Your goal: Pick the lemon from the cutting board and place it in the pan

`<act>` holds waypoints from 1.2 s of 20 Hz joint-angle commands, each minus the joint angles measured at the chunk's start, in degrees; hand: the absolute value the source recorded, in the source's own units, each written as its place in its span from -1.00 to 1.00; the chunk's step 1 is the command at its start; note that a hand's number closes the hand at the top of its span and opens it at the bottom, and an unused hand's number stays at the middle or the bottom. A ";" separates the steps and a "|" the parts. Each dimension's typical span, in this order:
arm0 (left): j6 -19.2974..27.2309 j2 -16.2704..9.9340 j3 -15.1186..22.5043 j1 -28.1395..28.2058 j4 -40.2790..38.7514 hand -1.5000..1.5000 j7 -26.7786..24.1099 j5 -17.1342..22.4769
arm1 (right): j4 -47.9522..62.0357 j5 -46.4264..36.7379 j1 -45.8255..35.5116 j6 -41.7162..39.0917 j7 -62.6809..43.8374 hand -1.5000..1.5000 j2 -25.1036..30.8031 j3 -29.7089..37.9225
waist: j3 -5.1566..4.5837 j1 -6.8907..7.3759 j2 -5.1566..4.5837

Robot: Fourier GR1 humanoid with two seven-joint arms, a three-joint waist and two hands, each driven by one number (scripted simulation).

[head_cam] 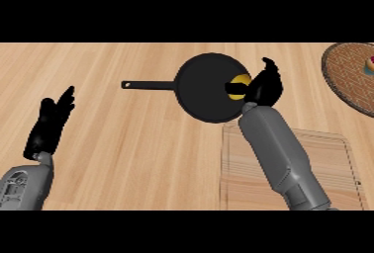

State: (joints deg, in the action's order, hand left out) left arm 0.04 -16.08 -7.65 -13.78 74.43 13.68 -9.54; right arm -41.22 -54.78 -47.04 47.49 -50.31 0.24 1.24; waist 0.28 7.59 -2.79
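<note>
Lemon (240, 82) sits upper centre of frame, over the right edge of the black pan (208, 84), clamped in the curled fingers of the right hand (266, 85); only a yellow patch shows. Pan handle points left. Cutting board (343, 168) lies lower right on the wooden worktop (131, 148), right forearm crossing it. Woven round mat (347, 74) at upper right edge. Left hand (50, 126) at left, fingers straight, resting, holding nothing.

The black right hand (266, 86) is covering most of the small yellow lemon (240, 81), so only a sliver's showing. The round woven brown mat (345, 74) is getting chopped off by the right edge, and the colourful bit on it is too tiny to make out.
</note>
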 commanded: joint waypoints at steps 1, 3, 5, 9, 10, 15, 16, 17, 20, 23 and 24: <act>-1.92 -1.76 -0.68 -1.35 0.24 0.00 1.29 0.91 | 5.29 3.47 -2.33 10.57 3.46 -1.00 -0.23 0.72 | 0.02 0.26 0.20; -0.22 0.18 0.55 -0.29 -0.22 0.00 -0.04 -0.37 | 5.60 5.46 -3.24 14.24 5.41 -1.00 -0.23 0.84 | 0.03 0.49 0.18; -0.53 -0.53 -0.06 -0.80 -0.76 0.00 -0.13 -0.12 | 6.95 5.11 -5.34 16.77 6.87 -1.00 -0.23 2.27 | -0.01 0.36 -0.02; 0.09 -0.59 -0.43 -1.43 -0.57 0.00 1.54 -0.26 | 9.11 5.33 -7.16 24.22 9.54 -1.00 -0.23 3.33 | -0.07 -0.52 0.46; -0.24 -0.14 -0.34 0.05 -0.68 0.00 1.23 0.11 | 9.25 5.09 -6.90 26.61 10.21 -1.00 -0.22 3.18 | -0.13 -1.26 0.92; 1.99 0.45 -0.87 1.87 -1.46 0.00 -0.69 -1.02 | 12.83 7.99 -8.07 33.07 9.42 -1.00 -0.22 3.33 | -0.24 -3.02 1.59; 0.45 -1.71 -2.12 2.88 -0.15 0.00 -0.30 -0.08 | 12.16 9.07 -6.19 34.02 10.24 -1.00 -0.22 3.92 | -0.20 -3.41 1.85; 0.94 -0.92 -2.17 1.87 2.32 0.00 2.98 0.61 | 13.31 9.04 -5.84 35.16 9.52 -1.00 -0.22 2.71 | -0.19 -3.77 2.20; 0.51 -1.91 -3.28 2.68 -1.59 0.00 0.65 0.44 | 11.12 10.59 -3.28 37.88 8.25 -1.00 -0.22 -0.82 | -0.26 -5.23 2.52; 1.61 -1.28 -3.72 4.49 -1.85 0.00 -1.28 0.22 | 4.01 9.77 2.76 38.00 6.47 -1.00 -0.22 -5.58 | -0.33 -7.22 3.43; 1.72 -1.42 -3.64 5.97 -0.74 0.00 -1.00 -0.03 | 3.53 9.37 1.47 37.75 4.48 -1.00 -0.22 -6.91 | -0.41 -7.73 4.08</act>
State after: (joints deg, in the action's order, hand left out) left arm 1.07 -17.41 -10.74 -10.07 73.26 13.32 -9.28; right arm -33.86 -45.33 -48.35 78.21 -41.99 0.37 -1.41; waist -0.02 1.74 0.25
